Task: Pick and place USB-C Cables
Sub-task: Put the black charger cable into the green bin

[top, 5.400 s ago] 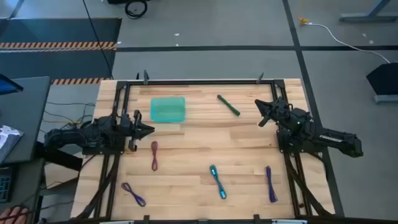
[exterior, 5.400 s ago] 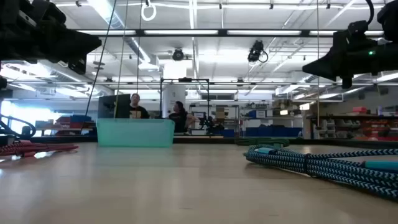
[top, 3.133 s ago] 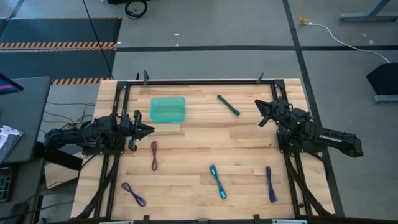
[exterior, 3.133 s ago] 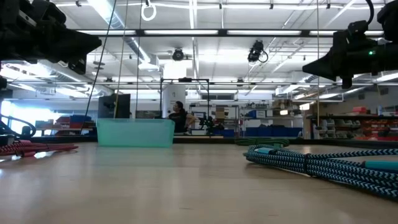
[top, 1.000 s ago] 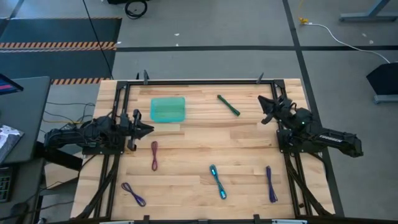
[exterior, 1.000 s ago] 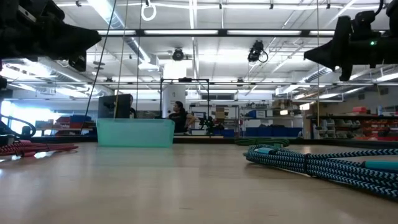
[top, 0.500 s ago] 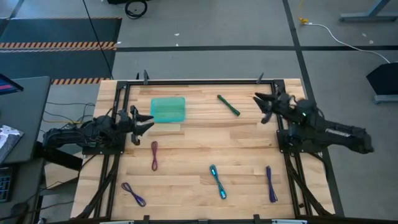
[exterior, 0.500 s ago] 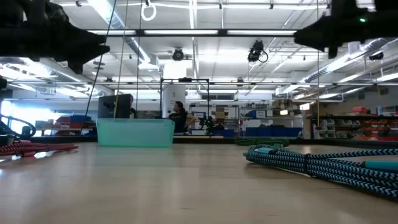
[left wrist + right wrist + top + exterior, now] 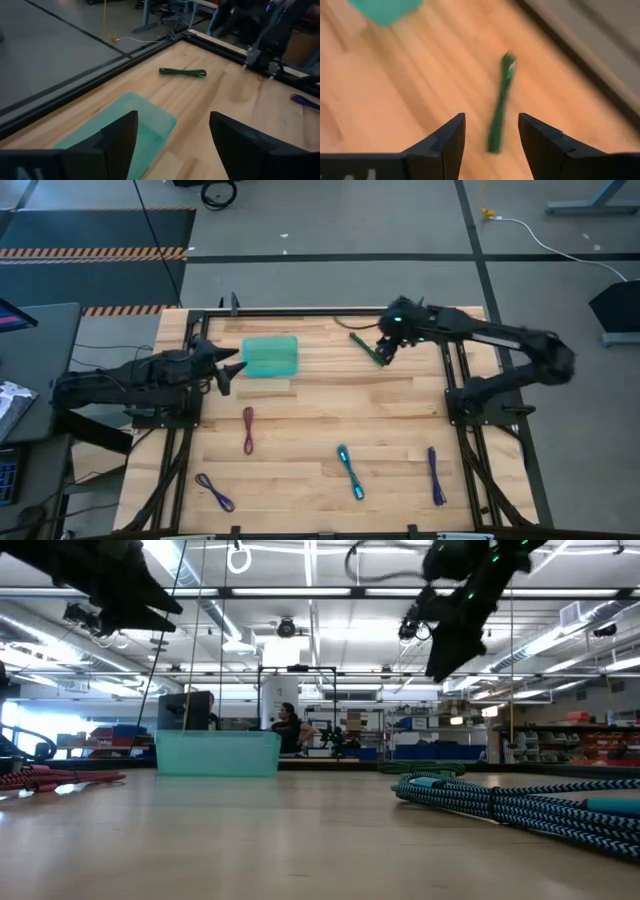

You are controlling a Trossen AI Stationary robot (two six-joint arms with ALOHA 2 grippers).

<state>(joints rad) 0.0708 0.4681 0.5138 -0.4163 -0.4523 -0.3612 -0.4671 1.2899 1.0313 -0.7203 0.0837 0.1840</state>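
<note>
The dark green cable (image 9: 367, 348) lies flat on the wood at the far side. My right gripper (image 9: 384, 352) hovers open well above its right end; in the right wrist view the cable (image 9: 500, 116) shows ahead between the open fingers (image 9: 489, 140). My left gripper (image 9: 231, 369) is open, raised beside the left edge of the teal tray (image 9: 270, 356), which also shows in the left wrist view (image 9: 131, 125). The maroon cable (image 9: 248, 430), the teal-blue cable (image 9: 350, 472) and two purple cables (image 9: 215, 492) (image 9: 436, 476) lie nearer the front.
A black frame (image 9: 320, 311) runs along the table's far edge and down both sides. The arm bases stand at mid left and mid right. In the low view the tray (image 9: 218, 753) stands far left and the teal-blue cable (image 9: 500, 802) lies close on the right.
My right gripper has swung from the table's right side toward the far left, reaching over the dark green cable, and has opened. My left gripper has risen and shifted a little toward the far edge beside the tray, and has opened too. No cable has moved.
</note>
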